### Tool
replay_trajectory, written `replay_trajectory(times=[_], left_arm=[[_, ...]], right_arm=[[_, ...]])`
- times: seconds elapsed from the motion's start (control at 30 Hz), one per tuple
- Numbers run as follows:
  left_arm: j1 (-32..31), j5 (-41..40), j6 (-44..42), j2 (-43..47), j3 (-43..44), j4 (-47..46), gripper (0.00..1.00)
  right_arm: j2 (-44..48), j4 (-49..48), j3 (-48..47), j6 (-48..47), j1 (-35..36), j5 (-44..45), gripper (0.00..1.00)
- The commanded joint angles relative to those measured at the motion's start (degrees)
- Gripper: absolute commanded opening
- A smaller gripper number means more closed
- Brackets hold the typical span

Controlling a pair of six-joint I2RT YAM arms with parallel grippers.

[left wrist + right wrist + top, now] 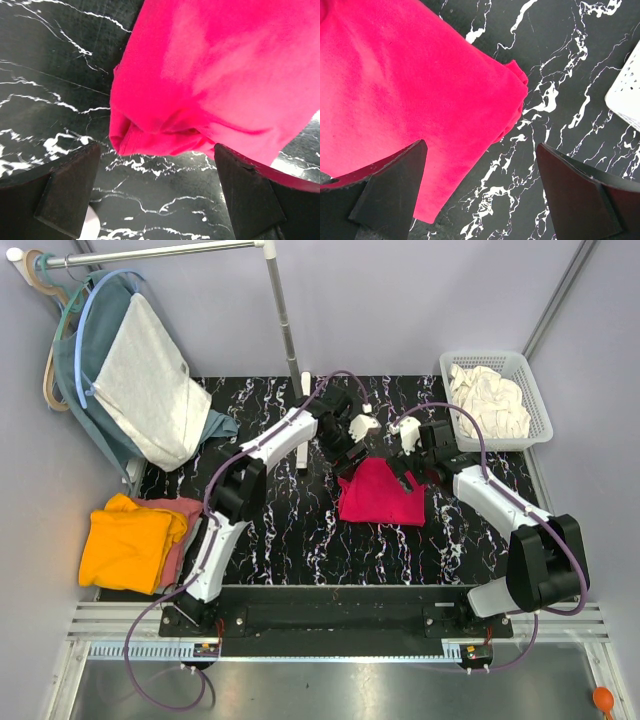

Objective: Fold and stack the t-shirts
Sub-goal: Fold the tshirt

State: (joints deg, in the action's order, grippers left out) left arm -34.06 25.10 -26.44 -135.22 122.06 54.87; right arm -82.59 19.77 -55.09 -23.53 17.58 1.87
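Left gripper [156, 156]: two black fingers standing wide apart, gripping nothing, hovering over rolled edge of bright crimson-pink cotton t-shirt [220, 70] lying mid-table on black white-veined marble tabletop [300, 540]. Right gripper [481, 149]: also gaping wide, empty, over another corner of it. Four t-shirts showing off the hangers: crimson one at centre; orange-yellow one [125, 545] overlapping dusty pink one [186, 514] at left edge; cream-white one [488, 400] lying crumpled in white plastic basket [484, 356], far right.

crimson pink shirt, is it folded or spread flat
Folded: the crimson-pink shirt lies as a compact block on the table, and both wrist views show doubled layers at its edges.
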Motion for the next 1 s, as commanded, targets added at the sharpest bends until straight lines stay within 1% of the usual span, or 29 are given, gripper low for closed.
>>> replay_trajectory(times=[0.0,0.23,0.5,0.73,0.8,0.97], left_arm=[[0.2,3.0,0.3,-1.9,4.0,-0.3,0.99],[0.8,6.8,-0.2,-3.6,5.3,0.4,0.99],[1.1,8.6,-2.1,-0.2,0.9,1.2,0.99],[1.9,9.7,-3.1,1.2,-0.7,1.6,0.99],[2.0,10.6,-3.4,1.1,-0.9,2.2,0.99],[2.0,13.1,-4.5,1.0,-1.0,3.1,0.99]], right_arm=[[0.8,-1.0,0.2,0.6,0.6,-1.2,1.0],[1.5,-1.1,0.9,0.6,0.7,-1.4,1.0],[0.3,-1.1,0.2,1.0,0.9,-1.8,1.0],[-6.1,-0.9,-4.2,-0.7,1.6,-1.7,1.0],[-8.4,-1.1,-4.8,-1.3,1.6,-1.7,1.0],[-10.4,-2.9,-4.8,-1.3,1.8,-1.4,1.0]])
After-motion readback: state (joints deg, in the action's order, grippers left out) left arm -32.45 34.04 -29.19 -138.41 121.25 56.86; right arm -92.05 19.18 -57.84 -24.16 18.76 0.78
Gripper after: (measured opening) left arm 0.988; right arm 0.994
